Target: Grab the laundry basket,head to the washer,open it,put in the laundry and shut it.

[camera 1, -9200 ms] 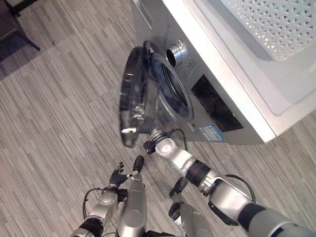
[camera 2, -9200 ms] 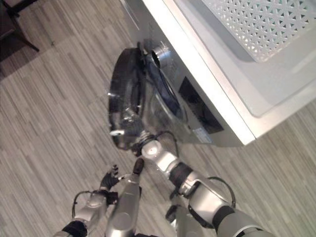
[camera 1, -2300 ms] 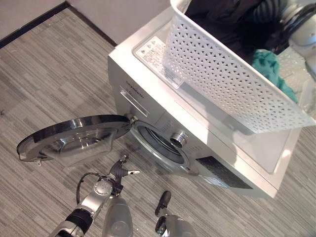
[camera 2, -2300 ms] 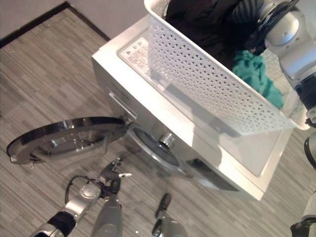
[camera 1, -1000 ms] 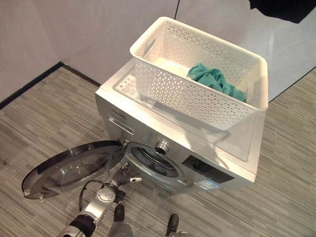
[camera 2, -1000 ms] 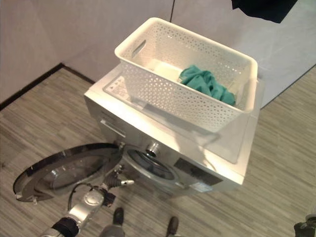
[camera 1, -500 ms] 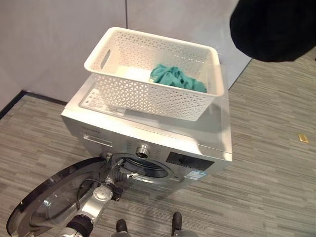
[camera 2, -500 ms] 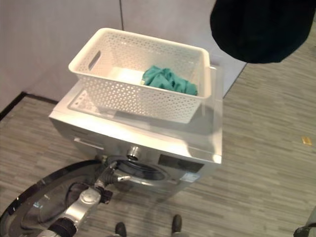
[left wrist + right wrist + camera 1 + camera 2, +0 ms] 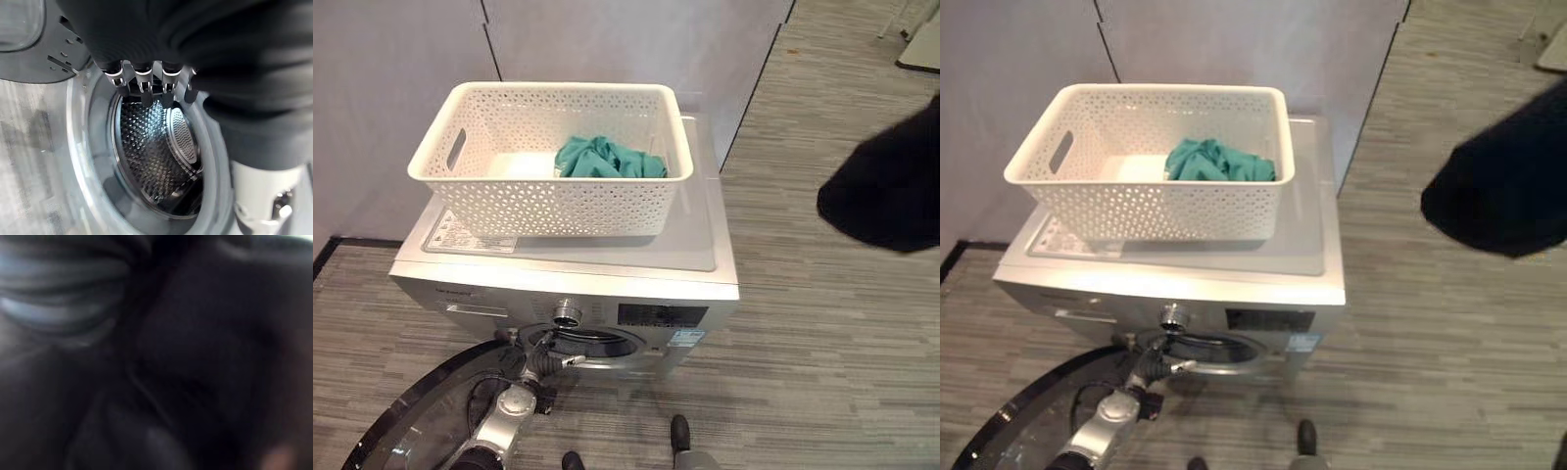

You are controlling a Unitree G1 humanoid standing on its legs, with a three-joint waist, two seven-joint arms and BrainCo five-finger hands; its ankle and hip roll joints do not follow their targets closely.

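Note:
A white laundry basket [image 9: 548, 208] stands on top of the silver washer [image 9: 710, 257], with a teal garment [image 9: 599, 157] inside it. The round door [image 9: 416, 426] hangs wide open at the washer's lower left. My left hand [image 9: 540, 360] is at the rim of the opening, fingers [image 9: 143, 85] straight and pointing into the bare steel drum [image 9: 151, 147]. A black garment [image 9: 886, 191] hangs in the air to the right of the washer, above the floor. In the right wrist view, dark cloth [image 9: 195, 372] covers my right hand beside its ribbed cover [image 9: 54, 284].
Grey partition walls [image 9: 607, 39] stand close behind the washer. Striped grey floor [image 9: 822, 352] stretches out to the right and front. The open door takes up the floor at the lower left.
The camera has swung, so the washer now faces me squarely. The black garment has come down from the upper right to mid-height on the right. My left hand stays at the opening.

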